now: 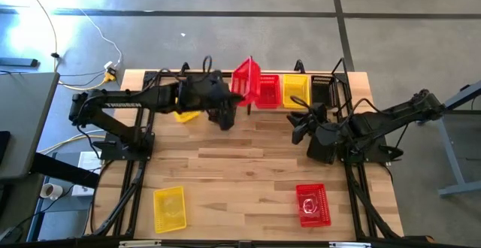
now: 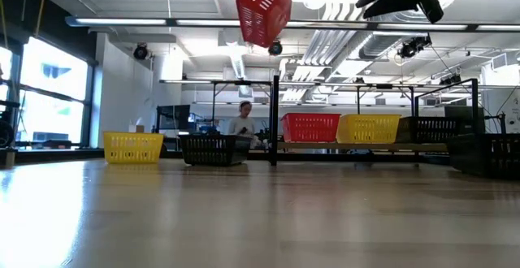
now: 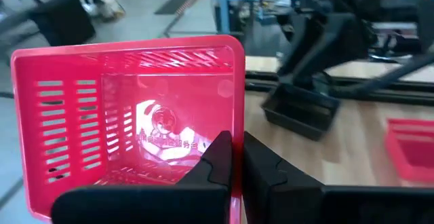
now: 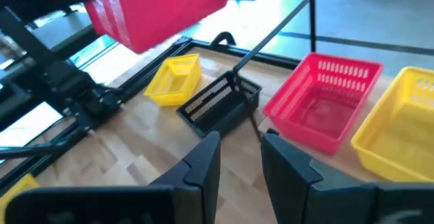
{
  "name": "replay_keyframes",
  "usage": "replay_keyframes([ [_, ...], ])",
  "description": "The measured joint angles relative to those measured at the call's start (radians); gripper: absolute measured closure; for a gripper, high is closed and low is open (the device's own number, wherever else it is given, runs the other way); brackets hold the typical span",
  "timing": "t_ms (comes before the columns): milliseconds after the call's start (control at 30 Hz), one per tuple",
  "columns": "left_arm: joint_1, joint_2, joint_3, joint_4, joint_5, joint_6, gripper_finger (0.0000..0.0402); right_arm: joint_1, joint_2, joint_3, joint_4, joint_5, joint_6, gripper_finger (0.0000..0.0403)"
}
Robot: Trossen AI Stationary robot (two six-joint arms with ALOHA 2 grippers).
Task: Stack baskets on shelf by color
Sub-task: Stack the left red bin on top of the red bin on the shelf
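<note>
Landmark: the shelf (image 1: pixel 297 107) at the far edge of the surface (image 1: pixel 248 165); all places are given from it.
Left claw: the left claw (image 1: pixel 239 96) was closed on one wall of a red basket (image 1: pixel 246 83), with one finger inside and one outside. It held the basket high and tilted, above the shelf's left end.
Why held so: I judge the height let it pass over the black end post (image 2: pixel 275 120) and come down into the red shelf basket (image 1: pixel 268 91), so that red goes on red.
Right claw: the right claw (image 1: pixel 299 134) hung in front of the shelf with its fingers apart, holding nothing. It seemed to wait.
On the shelf: the red shelf basket, a yellow one (image 1: pixel 295 91) and a black one (image 1: pixel 322 89) stood in a row, one per color. The first two looked empty.
Left of the shelf: a yellow basket (image 4: pixel 175 80) and a black basket (image 4: pixel 221 103) stood on the surface, both empty.
Far from the shelf: a yellow basket (image 1: pixel 169 209) and a red basket (image 1: pixel 313 204) waited at the near edge.
</note>
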Motion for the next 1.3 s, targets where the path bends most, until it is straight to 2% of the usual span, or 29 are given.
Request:
replay_keyframes([
  [267, 0.099, 0.038, 0.113, 0.0, 0.0, 0.1, 0.0401, -0.081, -0.014, 0.0, 0.003, 0.0, -0.077, 0.0309],
  [533, 0.165, 0.144, 0.248, 0.005, 0.026, 0.156, 0.0401, -0.158, -0.041, 0.0, 0.01, 0.02, -0.111, 0.0309],
  [733, 0.175, 0.251, 0.327, -0.009, 0.052, 0.171, 0.0401, -0.198, -0.06, 0.0, 0.01, 0.025, -0.129, 0.0309],
  [933, 0.17, 0.358, 0.37, -0.089, 0.052, 0.17, 0.0401, -0.223, -0.061, 0.0, 0.006, 0.031, -0.13, 0.0309],
  [1300, 0.157, 0.491, 0.376, -0.109, 0.055, 0.183, 0.0401, -0.231, -0.061, 0.0, -0.009, 0.024, -0.129, 0.0309],
])
